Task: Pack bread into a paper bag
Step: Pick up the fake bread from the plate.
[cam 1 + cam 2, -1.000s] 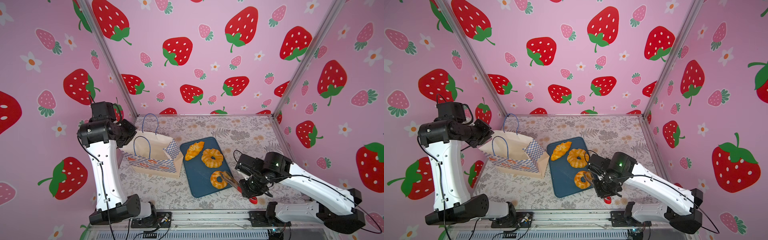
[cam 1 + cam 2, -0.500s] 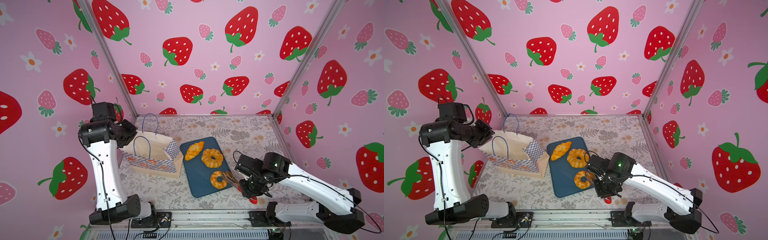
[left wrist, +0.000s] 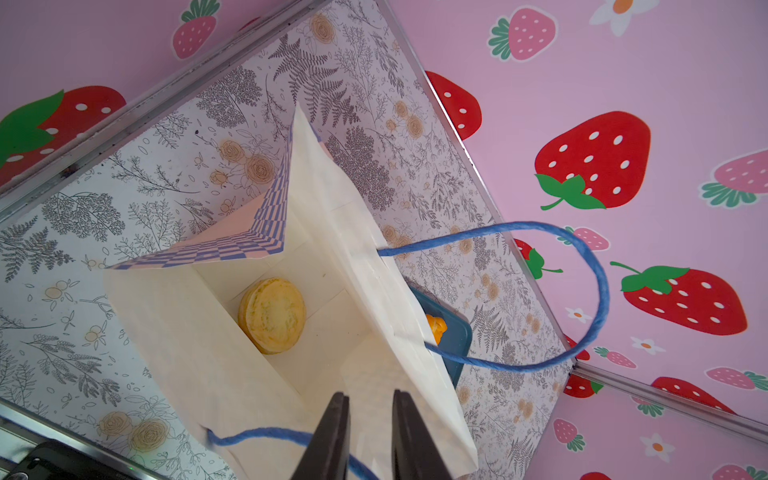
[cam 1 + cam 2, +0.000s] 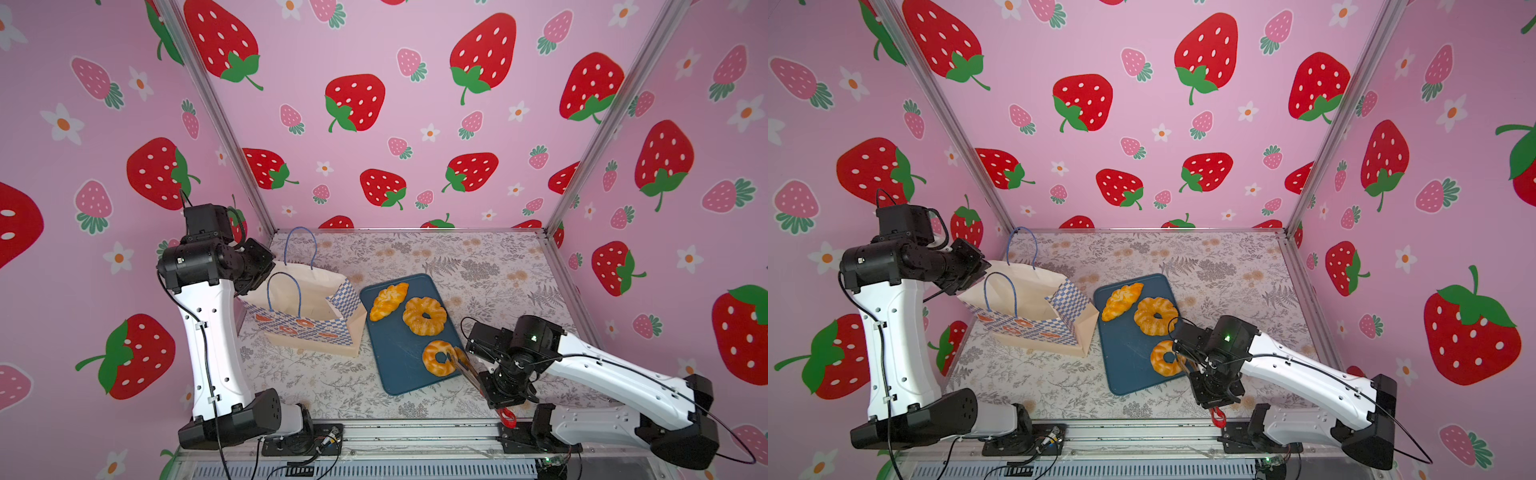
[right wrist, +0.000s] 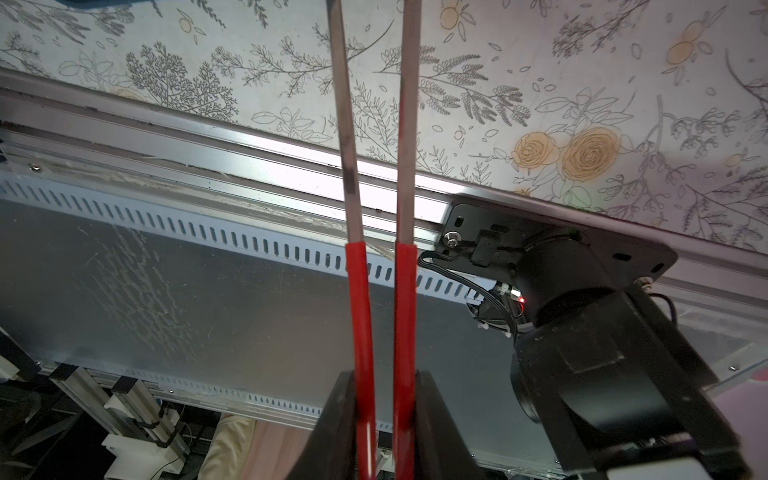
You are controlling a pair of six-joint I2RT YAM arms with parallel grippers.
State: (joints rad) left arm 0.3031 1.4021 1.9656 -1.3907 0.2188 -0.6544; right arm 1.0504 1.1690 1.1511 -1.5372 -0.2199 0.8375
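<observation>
By tray [image 4: 395, 353] edge, smaller ring [image 4: 438, 358]

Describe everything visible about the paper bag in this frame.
The paper bag is cream paper with a blue-white checkered band printed with orange donuts and two blue cord loop handles. It stands open on the floral table, close beside the dark blue tray; contact there is unclear. One side gusset folds inward. A round bun lies on its bottom. The left end effector hovers over its opening.
</observation>
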